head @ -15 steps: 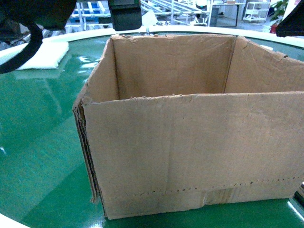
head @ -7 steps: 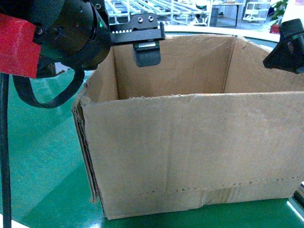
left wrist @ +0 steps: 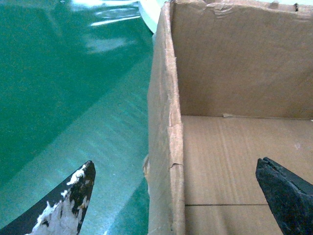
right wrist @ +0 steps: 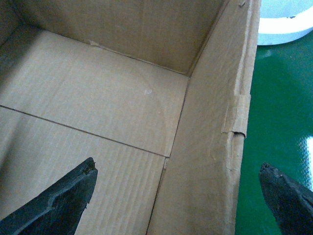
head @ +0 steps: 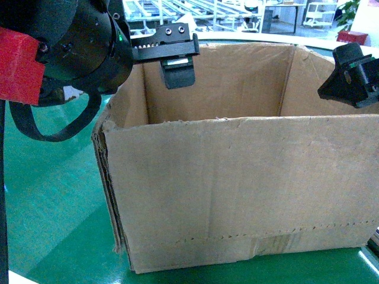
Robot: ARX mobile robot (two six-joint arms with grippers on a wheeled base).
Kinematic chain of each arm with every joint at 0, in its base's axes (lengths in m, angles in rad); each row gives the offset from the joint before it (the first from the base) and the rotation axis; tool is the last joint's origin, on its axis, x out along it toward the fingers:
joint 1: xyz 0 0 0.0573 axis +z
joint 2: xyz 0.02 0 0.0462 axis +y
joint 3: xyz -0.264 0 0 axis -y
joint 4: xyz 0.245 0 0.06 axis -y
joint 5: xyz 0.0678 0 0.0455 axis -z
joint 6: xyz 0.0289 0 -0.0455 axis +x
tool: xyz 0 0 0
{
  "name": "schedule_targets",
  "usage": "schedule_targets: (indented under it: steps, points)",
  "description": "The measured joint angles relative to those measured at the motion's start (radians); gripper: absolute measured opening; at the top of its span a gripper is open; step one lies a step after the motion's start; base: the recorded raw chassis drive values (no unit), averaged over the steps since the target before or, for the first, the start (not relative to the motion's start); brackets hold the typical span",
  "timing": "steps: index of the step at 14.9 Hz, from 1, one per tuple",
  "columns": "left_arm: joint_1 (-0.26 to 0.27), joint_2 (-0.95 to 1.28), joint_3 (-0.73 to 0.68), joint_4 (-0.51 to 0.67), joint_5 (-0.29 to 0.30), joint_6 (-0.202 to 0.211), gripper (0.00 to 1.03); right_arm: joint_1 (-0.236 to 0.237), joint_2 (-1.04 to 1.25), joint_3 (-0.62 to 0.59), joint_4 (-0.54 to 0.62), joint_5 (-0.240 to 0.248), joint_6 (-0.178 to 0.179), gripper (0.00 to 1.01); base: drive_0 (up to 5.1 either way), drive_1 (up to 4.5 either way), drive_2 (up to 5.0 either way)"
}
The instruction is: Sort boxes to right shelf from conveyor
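Note:
A large brown cardboard box (head: 237,183) stands open-topped on the green conveyor (head: 53,195). My left gripper (left wrist: 174,164) is open and straddles the box's left wall (left wrist: 166,122): one finger (left wrist: 73,200) hangs over the belt, the other (left wrist: 286,196) inside the box. In the head view its inner finger (head: 179,72) hangs just inside the left rim. My right gripper (right wrist: 177,165) is open and straddles the right wall (right wrist: 220,147), and shows at the box's right rim (head: 352,76) in the head view. Neither gripper touches the cardboard.
The conveyor's white rim (head: 249,36) curves behind the box. Steel-tube racks (head: 207,9) stand far behind; I cannot tell whether one is the right shelf. My left arm's black and red body (head: 59,53) fills the upper left. The box nearly fills the view.
Both arms have come into the head view over the last second. The left gripper settled over the left wall; the right one moved down and inward at the right wall. The box has not moved.

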Motion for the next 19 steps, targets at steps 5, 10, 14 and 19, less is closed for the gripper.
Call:
schedule_targets:
  steps: [5,10,14,19]
  points:
    - [-0.026,0.048,0.061,-0.127,0.005,-0.110,0.98,-0.027,0.002,-0.017,0.016,0.003,-0.020,0.98,0.0,0.00,0.0]
    - [-0.032,0.048,0.066,-0.153,-0.032,-0.159,0.98,-0.026,-0.002,-0.039,0.000,-0.020,-0.041,0.98,0.0,0.00,0.0]
    - [-0.032,0.045,0.066,-0.153,-0.036,-0.159,0.98,-0.026,-0.004,-0.042,0.001,-0.020,-0.049,0.98,0.0,0.00,0.0]
    - [-0.032,0.045,0.066,-0.153,-0.036,-0.159,0.98,-0.026,-0.004,-0.042,0.001,-0.020,-0.051,0.98,0.0,0.00,0.0]
